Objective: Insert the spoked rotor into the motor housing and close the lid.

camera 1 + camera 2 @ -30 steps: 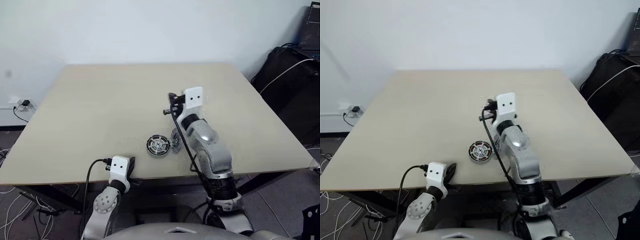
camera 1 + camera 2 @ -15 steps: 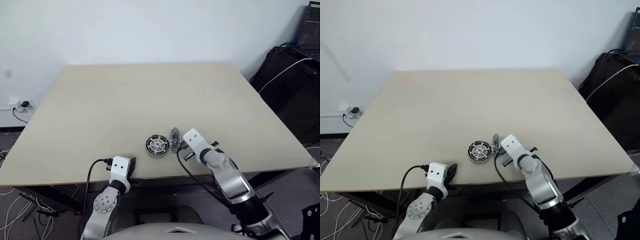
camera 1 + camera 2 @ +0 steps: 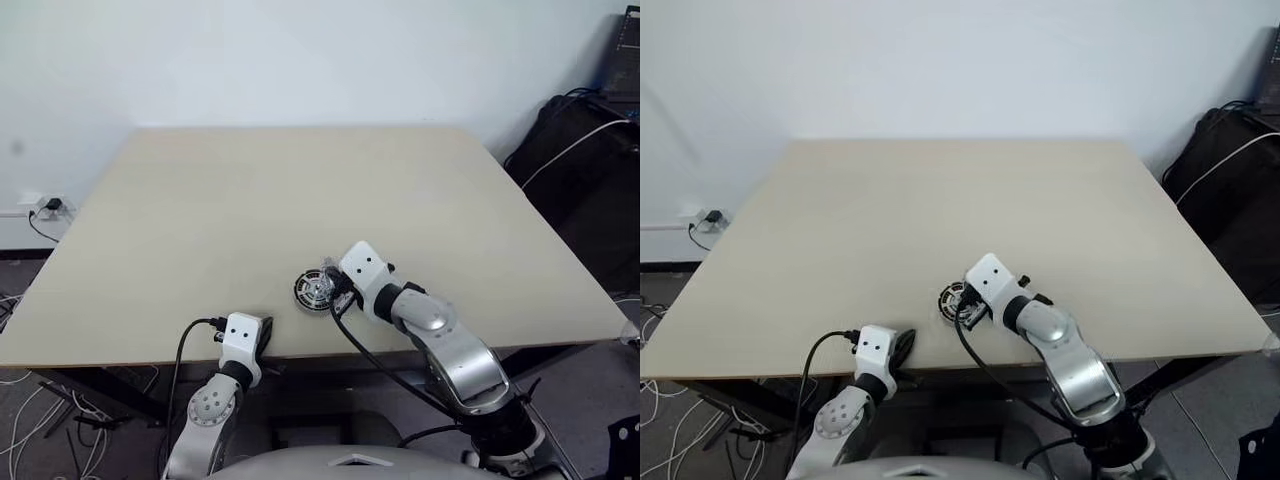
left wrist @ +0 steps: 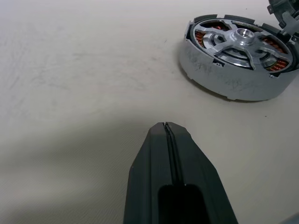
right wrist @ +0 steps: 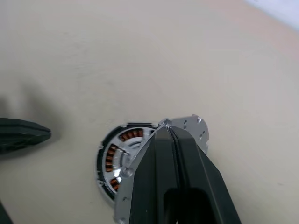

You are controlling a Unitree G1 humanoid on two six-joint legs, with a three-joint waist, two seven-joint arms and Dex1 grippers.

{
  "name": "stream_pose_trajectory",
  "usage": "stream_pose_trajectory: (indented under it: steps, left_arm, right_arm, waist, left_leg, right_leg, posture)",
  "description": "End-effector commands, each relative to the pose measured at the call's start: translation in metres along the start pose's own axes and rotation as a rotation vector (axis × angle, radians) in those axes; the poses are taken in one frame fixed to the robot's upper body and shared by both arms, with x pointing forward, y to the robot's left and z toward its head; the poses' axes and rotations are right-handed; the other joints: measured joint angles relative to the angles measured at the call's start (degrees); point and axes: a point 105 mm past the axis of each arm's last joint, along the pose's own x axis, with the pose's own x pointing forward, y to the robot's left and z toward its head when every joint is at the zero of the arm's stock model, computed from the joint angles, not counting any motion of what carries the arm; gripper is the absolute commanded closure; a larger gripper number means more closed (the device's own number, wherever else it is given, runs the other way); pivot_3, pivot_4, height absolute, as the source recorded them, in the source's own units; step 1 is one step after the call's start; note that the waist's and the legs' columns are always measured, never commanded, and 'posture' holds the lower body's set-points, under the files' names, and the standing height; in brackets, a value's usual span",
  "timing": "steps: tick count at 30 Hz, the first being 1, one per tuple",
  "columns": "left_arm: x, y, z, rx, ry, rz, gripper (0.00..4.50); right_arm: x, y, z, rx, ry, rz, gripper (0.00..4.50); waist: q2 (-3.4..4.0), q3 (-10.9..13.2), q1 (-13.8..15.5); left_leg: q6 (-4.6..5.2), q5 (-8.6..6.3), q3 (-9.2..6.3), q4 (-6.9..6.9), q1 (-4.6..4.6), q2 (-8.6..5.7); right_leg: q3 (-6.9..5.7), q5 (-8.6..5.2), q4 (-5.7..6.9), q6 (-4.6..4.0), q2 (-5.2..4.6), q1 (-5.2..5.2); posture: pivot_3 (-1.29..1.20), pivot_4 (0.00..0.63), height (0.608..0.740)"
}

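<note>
The motor housing, a round silver metal shell with coppery windings showing between the spoked rotor's arms, is lying on the matte beige table. The right gripper, jaws pressed together and empty, is hovering right over it; the left gripper, likewise closed, is pointing nearby

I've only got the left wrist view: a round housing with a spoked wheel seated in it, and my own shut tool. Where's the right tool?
Observer: The right tool is shut, its tip above the motor housing's rim.
Operator: And the lid?
Observer: The lid is off the housing, beside it on the robot's right, partly hidden by that tool.
Operator: Where's my left tool on the table?
Observer: The left tool is at the table's near edge, apart from the housing.
</note>
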Motion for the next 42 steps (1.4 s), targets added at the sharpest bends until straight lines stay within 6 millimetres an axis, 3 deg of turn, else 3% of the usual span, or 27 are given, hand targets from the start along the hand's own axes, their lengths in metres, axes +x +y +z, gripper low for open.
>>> stream_pose_trajectory:
  steps: [1,10,19,23,26,30,36,42]
  left_arm:
    - [0.001,0.0,0.014,0.013,-0.052,-0.005,4.5]
    - [0.0,0.001,0.016,0.018,-0.053,-0.002,4.5]
    - [0.001,0.002,0.016,0.019,-0.054,0.0,4.5]
    - [0.0,0.002,0.017,0.019,-0.058,0.007,4.5]
    - [-0.001,0.004,0.017,0.017,-0.059,0.015,4.5]
    - [-0.001,0.003,0.017,0.016,-0.059,0.015,4.5]
    - [0.001,0.002,0.017,0.019,-0.059,0.008,4.5]
    - [0.001,0.003,0.017,0.02,-0.058,0.009,4.5]
  right_arm:
    - [0.005,0.004,-0.004,0.016,0.004,0.024,4.47]
    - [0.028,-0.003,-0.034,0.127,0.066,-0.028,4.47]
    - [0.055,0.005,-0.034,0.138,0.063,0.002,4.47]
    - [0.057,0.01,-0.023,0.151,-0.011,0.025,4.47]
    - [0.048,0.003,0.004,0.176,-0.2,0.018,4.47]
    - [0.035,-0.003,0.008,0.103,-0.269,0.102,4.47]
    - [0.026,-0.008,-0.006,0.077,-0.229,0.181,2.56]
    - [0.027,-0.008,-0.019,0.175,-0.175,0.25,0.61]
  waist:
    - [-0.02,0.0,0.0]
    - [-0.07,0.0,0.3]
    - [-0.01,0.0,-0.2]
    - [-0.01,0.0,-0.2]
    - [0.0,0.0,-0.2]
    - [0.01,0.0,-0.1]
    - [0.02,0.0,-0.1]
    - [0.01,0.0,-0.1]
  left_leg:
    - [0.0,0.0,0.0,0.0,0.01,0.0]
    - [0.0,0.0,-0.01,0.01,0.09,0.02]
    - [-0.01,0.01,0.03,-0.03,0.07,0.02]
    - [-0.01,0.01,0.04,-0.04,0.06,0.0]
    - [-0.01,0.0,0.04,-0.04,0.06,0.01]
    - [0.0,0.0,0.04,-0.03,0.07,-0.01]
    - [-0.01,0.01,0.05,-0.04,0.08,-0.01]
    - [0.0,0.01,0.06,-0.03,0.1,-0.01]
  right_leg:
    - [-0.01,0.0,0.0,0.0,0.0,0.01]
    - [-0.01,0.0,0.0,0.01,-0.01,0.07]
    - [0.01,0.11,0.04,-0.18,0.04,0.03]
    - [0.03,0.11,0.02,-0.19,0.02,0.04]
    - [0.03,0.11,0.02,-0.18,0.02,0.04]
    - [0.03,0.1,0.0,-0.16,0.02,0.06]
    - [0.04,0.11,0.02,-0.18,0.04,0.05]
    - [0.04,0.12,0.02,-0.18,0.04,0.09]
  posture:
    - [0.0,0.0,0.74]
    - [0.0,0.0,0.74]
    - [0.0,0.0,0.74]
    - [0.0,0.0,0.74]
    - [0.0,0.0,0.74]
    - [0.0,0.0,0.74]
    - [0.0,0.0,0.74]
    - [0.0,0.0,0.74]
